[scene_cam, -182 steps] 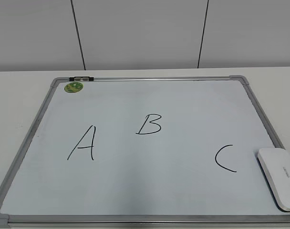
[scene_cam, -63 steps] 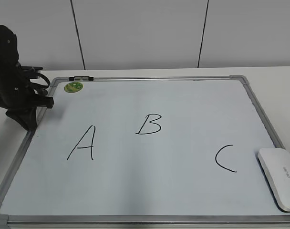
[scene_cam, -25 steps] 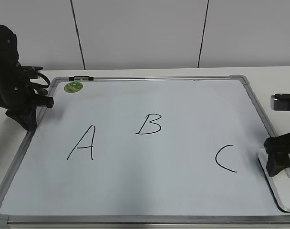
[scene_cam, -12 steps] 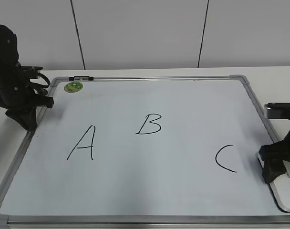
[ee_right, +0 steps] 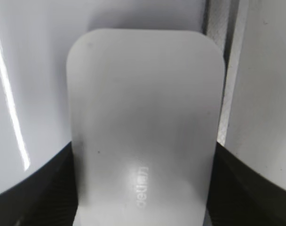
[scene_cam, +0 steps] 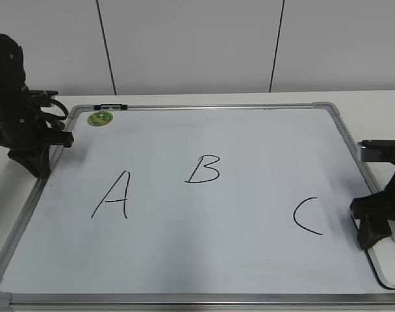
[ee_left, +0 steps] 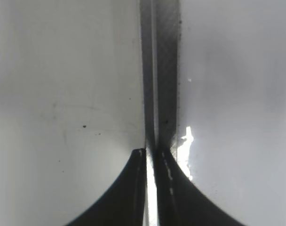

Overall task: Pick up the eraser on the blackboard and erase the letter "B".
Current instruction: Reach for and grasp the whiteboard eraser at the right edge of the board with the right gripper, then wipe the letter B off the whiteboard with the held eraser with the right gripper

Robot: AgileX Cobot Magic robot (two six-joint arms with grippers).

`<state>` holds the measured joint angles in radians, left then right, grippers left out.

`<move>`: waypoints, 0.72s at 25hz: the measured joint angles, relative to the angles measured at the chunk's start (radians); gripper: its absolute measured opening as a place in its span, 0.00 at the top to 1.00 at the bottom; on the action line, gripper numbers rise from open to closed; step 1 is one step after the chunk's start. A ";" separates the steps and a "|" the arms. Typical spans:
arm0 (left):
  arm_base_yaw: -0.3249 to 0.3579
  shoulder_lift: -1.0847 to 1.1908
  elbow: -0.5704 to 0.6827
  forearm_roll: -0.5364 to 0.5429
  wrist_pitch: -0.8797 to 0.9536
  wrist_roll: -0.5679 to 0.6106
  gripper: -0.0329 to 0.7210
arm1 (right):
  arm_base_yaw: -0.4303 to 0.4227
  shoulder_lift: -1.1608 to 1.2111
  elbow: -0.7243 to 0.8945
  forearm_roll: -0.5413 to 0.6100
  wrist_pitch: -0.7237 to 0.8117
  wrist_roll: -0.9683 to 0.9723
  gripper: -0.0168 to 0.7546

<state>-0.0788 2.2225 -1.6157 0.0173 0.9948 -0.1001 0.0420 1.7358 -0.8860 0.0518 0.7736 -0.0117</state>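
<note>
Eraser [scene_cam: 387,265] half behind right arm

A: The eraser [ee_right: 143,122] looks like smooth white plastic, satin with a soft sheen.

B: And the board [scene_cam: 249,260]?

A: Glossy white face, brushed silver metal frame [scene_cam: 204,106]; black matt grippers [scene_cam: 373,231].

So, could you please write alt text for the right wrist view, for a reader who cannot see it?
Close view from above of the white eraser, filling the frame, lying on the blackboard between the two dark fingers of the right gripper, one on each side. Small grey lettering shows near its lower end, and the board's metal frame runs along its right side.
</note>
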 joint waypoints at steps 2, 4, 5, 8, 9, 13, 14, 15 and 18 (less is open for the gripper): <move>0.000 0.000 0.000 -0.002 0.000 0.000 0.91 | 0.000 0.000 0.000 0.003 0.000 0.000 0.30; 0.000 0.000 0.000 -0.002 0.000 0.000 0.91 | 0.000 0.000 -0.009 0.028 0.014 -0.004 0.30; 0.000 0.000 0.000 -0.002 0.000 0.000 0.91 | 0.000 0.002 -0.019 0.046 0.027 -0.014 0.30; 0.000 0.000 0.000 -0.004 0.000 0.000 0.91 | 0.007 0.004 -0.079 0.124 0.075 -0.052 0.30; 0.000 0.000 0.000 -0.004 0.000 0.000 0.91 | 0.012 0.009 -0.113 0.141 0.114 -0.077 0.30; 0.000 0.000 0.000 -0.004 0.002 0.000 0.91 | 0.070 0.052 -0.272 0.150 0.208 -0.092 0.30; 0.000 0.000 0.000 -0.004 0.002 0.000 0.91 | 0.103 0.076 -0.342 0.148 0.235 -0.092 0.30; 0.000 0.000 0.000 -0.004 0.002 0.000 0.91 | 0.128 0.105 -0.396 0.144 0.254 -0.088 0.30; 0.000 0.000 0.000 -0.004 0.002 0.000 0.91 | 0.197 0.195 -0.550 0.101 0.314 -0.055 0.30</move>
<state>-0.0788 2.2225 -1.6157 0.0138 0.9966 -0.1001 0.2390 1.9312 -1.4361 0.1528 1.0880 -0.0668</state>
